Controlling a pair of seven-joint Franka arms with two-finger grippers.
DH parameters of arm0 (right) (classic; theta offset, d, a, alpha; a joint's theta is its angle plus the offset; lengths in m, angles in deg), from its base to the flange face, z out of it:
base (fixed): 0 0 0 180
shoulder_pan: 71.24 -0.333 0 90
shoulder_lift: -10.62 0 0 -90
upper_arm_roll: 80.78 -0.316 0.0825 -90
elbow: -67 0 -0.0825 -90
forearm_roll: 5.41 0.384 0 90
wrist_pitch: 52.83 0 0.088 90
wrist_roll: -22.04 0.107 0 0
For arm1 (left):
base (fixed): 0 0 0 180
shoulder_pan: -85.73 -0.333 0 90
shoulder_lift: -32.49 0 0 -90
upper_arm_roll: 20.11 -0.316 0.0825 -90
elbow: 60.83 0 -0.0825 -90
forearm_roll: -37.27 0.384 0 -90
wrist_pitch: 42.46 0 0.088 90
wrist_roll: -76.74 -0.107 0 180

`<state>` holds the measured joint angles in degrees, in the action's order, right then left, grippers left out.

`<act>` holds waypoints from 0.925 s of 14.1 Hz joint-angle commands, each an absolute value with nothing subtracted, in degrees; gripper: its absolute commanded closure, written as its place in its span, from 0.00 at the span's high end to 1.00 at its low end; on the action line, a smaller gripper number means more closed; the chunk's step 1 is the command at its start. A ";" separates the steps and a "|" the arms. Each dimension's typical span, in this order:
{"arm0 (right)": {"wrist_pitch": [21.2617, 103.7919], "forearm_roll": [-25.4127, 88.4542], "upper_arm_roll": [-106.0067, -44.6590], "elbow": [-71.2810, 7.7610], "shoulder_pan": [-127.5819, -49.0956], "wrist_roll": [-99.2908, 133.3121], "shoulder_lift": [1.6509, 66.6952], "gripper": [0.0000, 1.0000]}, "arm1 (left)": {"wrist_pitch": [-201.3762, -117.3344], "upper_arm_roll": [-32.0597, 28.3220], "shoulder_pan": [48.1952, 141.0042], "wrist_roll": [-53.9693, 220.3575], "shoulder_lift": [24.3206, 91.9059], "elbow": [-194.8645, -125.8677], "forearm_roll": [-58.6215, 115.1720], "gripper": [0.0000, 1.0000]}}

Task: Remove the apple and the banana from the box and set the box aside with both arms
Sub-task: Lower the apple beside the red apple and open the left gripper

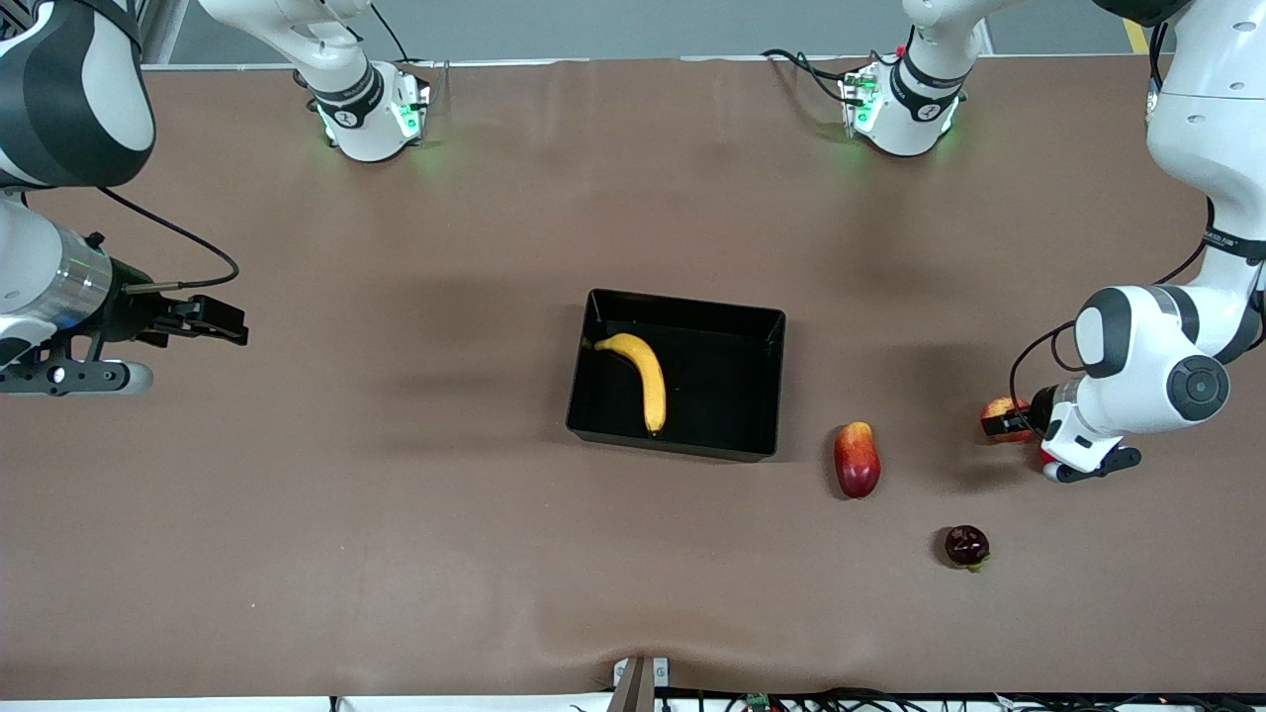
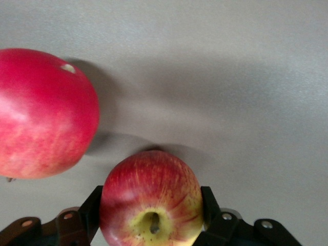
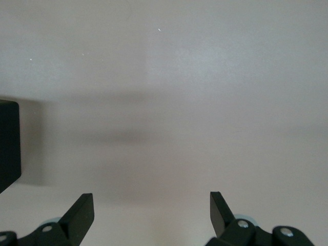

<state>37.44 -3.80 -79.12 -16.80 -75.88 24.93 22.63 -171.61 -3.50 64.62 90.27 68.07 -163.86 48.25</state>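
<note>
The left end effector (image 2: 152, 207) pinches the apple (image 2: 151, 197), one finger (image 2: 92, 205) pressed on each flank, stem end facing the wrist. It hangs low over the tabletop (image 1: 396, 514) at about 3 o'clock from the box (image 1: 682, 302) in the front view, well apart from it. I cannot tell whether the apple rests on the surface.

A larger red fruit (image 2: 41, 113) lies just beside the apple, mostly hidden under the left arm in the front view. That is the nearest hazard. If the fingers spread while the apple hangs above the surface, it is likely to drop, roll and knock this neighbour. The outer finger could also clip the fruit as it opens or pulls away.

The right end effector (image 3: 151, 215) waits, fingers spread and holding nothing, over bare tabletop at the box's 9 o'clock.

The banana (image 1: 638, 376) lies inside the box along the wall toward the right arm, so half the unloading remains. Its stem end sits close to that wall, and a finger coming down there may strike the rim and shove the box.

A mango (image 1: 857, 460) stands near the box's 4 o'clock, and a dark fruit (image 1: 966, 546) at the mango's 4 o'clock. Sliding the box that way would probably push them along. Its glossy low walls could slip if the two arms pull unevenly.
</note>
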 commanded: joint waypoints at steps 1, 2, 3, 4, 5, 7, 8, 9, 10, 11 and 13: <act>37.17 -3.39 -79.38 -16.94 -74.67 24.86 22.05 1.00 | -168.08 -3.23 65.86 90.01 65.82 -163.40 48.25 1.00; 37.08 -3.39 -79.38 -16.94 -74.49 24.86 21.96 1.00 | -165.09 -2.97 66.21 90.10 64.06 -163.05 48.25 1.00; 37.08 -3.39 -79.46 -16.85 -73.80 24.68 21.96 1.00 | -162.19 -1.58 66.39 90.45 61.87 -162.96 48.25 1.00; 36.91 -3.39 -79.46 -16.85 -73.18 24.42 21.78 1.00 | -159.12 0.00 66.30 90.28 59.59 -163.05 48.25 1.00; 36.91 -3.39 -79.46 -16.85 -72.83 24.42 21.70 1.00 | -156.22 1.33 66.39 89.58 57.56 -163.05 48.25 1.00; 36.91 -3.39 -79.38 -16.85 -72.47 24.42 21.78 1.00 | -153.73 6.32 66.39 92.02 55.09 -162.61 47.47 1.00; 37.17 -3.39 -79.46 -16.85 -72.47 24.33 21.78 1.00 | -152.86 8.26 66.39 94.39 54.64 -162.61 47.55 1.00; 37.34 -3.39 -79.38 -16.85 -72.47 24.33 21.78 1.00 | -151.98 10.81 66.39 97.19 54.73 -162.43 47.55 1.00; 37.26 -3.39 -79.38 -16.94 -72.47 24.33 21.78 1.00 | -151.88 13.70 66.48 100.01 55.08 -162.43 47.72 1.00; 37.17 -3.39 -79.38 -16.94 -72.21 24.33 21.87 1.00 | -152.23 16.69 67.52 102.73 55.51 -161.82 48.07 1.00; 37.26 -3.39 -79.38 -16.85 -72.12 24.33 21.87 1.00 | -152.76 17.77 73.74 108.09 57.79 -159.02 48.25 1.00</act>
<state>37.41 -3.80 -78.97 -16.71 -72.91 24.81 22.55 -152.62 16.91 69.10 103.90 55.65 -161.42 48.13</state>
